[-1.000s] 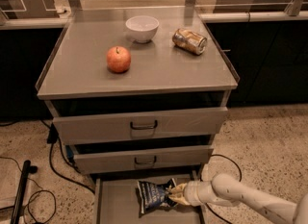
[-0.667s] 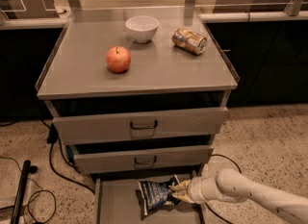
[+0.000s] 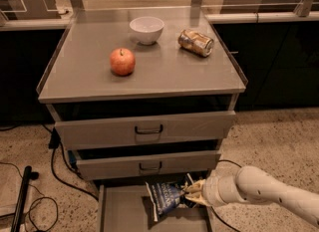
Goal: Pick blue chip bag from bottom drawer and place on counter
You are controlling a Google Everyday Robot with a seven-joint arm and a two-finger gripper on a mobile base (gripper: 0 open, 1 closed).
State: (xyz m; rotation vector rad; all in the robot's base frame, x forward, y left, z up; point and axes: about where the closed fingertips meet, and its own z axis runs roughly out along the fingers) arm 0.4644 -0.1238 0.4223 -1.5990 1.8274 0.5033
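Low over the open bottom drawer (image 3: 122,215), the blue chip bag (image 3: 163,199) hangs tilted, its crinkled dark foil and white lettering facing up. The gripper (image 3: 192,194) reaches in from the right, its fingers clamped on the bag's right edge. Compared with a moment ago, bag and gripper sit slightly higher, closer to the drawer above. The drawer is a shallow grey metal tray with a plain flat floor. A smooth, cream-coloured arm (image 3: 264,191) stretches away to the right. Two upper drawers (image 3: 144,129) with dark loop handles stand partly open. On the matte grey counter (image 3: 164,76) rest a red apple (image 3: 122,61), a white bowl (image 3: 146,29) and a crushed metallic can (image 3: 196,42).
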